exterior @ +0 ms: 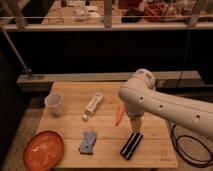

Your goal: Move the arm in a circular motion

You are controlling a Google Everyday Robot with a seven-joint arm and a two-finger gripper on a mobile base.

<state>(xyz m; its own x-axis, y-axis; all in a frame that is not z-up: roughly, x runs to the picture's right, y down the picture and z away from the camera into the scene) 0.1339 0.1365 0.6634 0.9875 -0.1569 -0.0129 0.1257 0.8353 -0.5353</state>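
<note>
Circle seemingly under way: arm (pixel 165 107) reaching over tabletop (pixel 107 157) from right edge, gripper (pixel 134 123) hanging between carrot (pixel 119 114) and black case (pixel 131 145), grip state impossible to tell. Next, curving onward, clear of both.

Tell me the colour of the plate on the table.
Orange-red. The plate shows best in the camera view, well left of the gripper at the tip of the arm.

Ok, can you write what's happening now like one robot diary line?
arm: reaching over table | gripper: pointing down, beside carrot, near black bar
</note>
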